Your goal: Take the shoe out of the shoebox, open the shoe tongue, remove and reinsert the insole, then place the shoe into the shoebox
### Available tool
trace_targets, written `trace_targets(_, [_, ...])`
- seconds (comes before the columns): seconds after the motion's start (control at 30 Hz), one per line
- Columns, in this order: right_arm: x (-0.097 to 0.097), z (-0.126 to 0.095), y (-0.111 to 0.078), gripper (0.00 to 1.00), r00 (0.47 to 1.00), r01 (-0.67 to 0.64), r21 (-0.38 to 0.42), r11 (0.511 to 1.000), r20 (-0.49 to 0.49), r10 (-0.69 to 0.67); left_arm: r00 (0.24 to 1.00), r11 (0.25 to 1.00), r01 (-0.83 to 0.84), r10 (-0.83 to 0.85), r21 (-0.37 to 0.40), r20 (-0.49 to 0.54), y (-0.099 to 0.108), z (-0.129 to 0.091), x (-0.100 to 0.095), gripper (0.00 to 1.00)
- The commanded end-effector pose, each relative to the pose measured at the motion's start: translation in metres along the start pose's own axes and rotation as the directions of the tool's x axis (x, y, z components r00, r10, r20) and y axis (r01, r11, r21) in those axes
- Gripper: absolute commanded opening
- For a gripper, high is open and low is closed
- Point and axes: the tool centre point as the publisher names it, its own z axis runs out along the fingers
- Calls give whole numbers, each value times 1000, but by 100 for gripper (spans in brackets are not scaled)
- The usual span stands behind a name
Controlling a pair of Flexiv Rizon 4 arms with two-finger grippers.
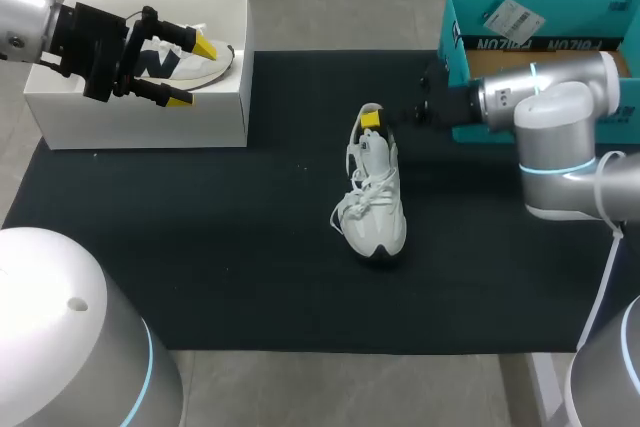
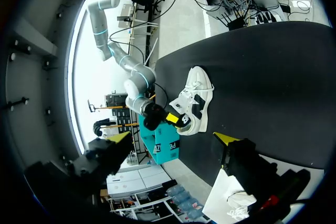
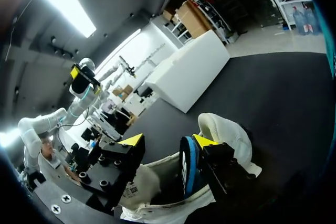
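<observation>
Right gripper (image 3: 169, 141): fingers apart in the shoe (image 1: 375, 215), insole (image 3: 186, 167) against 1 finger
Left gripper (image 1: 190, 72): wide, holding nothing
Risk: unheld shoe may drag as insole lifts

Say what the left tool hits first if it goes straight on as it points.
Likely the white shoe on the mat, at its heel end beside the right tool; height is unclear, so it may pass over.
</observation>
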Motion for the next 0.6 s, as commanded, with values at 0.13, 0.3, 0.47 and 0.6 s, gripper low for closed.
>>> trace_targets(0.13, [4, -5, 6, 64, 1000, 10, -3, 1000, 15, -10, 1000, 1000, -1, 1, 2, -4, 1, 0, 0, 100])
trace_targets(0.3, [3, 0, 1, 49, 1000, 0, -2, 1000, 3, 0, 1000, 1000, -1, 1, 2, -4, 1, 0, 0, 100])
trace_targets(0.47, [5, 4, -1, 23, 1000, -4, -7, 1000, -2, 4, 1000, 1000, -1, 1, 2, -4, 1, 0, 0, 100])
trace_targets(0.6, [4, 6, -2, 0, 1000, -9, -3, 1000, -6, 9, 1000, 1000, -1, 1, 2, -4, 1, 0, 0, 100])
